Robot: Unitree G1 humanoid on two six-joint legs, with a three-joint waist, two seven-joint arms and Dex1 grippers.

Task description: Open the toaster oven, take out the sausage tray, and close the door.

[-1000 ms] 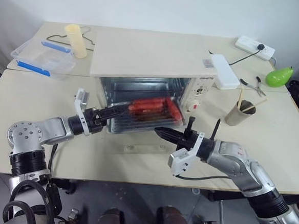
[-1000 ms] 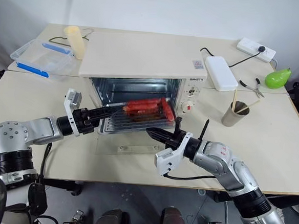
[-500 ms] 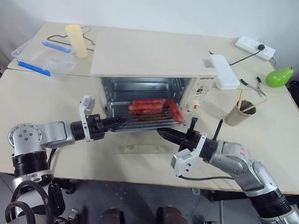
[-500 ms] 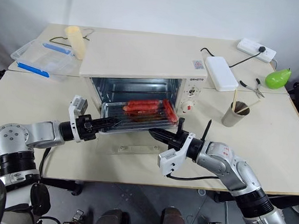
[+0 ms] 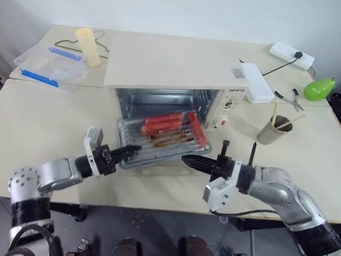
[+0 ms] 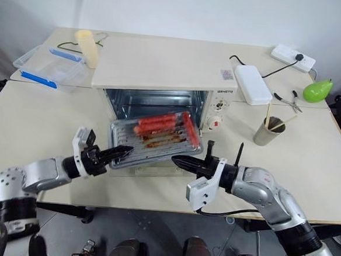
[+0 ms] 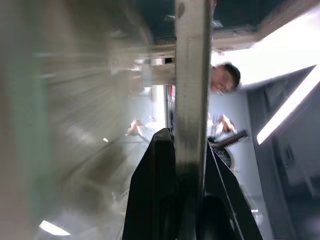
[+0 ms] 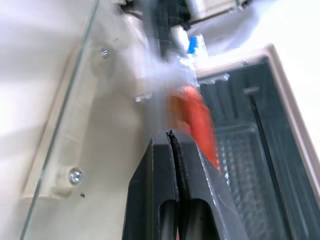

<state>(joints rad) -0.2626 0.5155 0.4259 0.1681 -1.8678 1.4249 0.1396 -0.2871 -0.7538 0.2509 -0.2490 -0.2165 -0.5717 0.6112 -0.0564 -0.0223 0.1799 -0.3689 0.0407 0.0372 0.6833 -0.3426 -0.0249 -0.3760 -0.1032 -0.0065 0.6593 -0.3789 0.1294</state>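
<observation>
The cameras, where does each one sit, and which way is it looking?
Left eye view: on the head, looking down at the toaster oven, sausage tray and both arms.
Right eye view: beside it, same scene.
Left wrist view: along the left gripper, shut on the sausage tray rim.
Right wrist view: along the shut right gripper, over the door.
Shared: the sausages show in the right wrist and eye views.
</observation>
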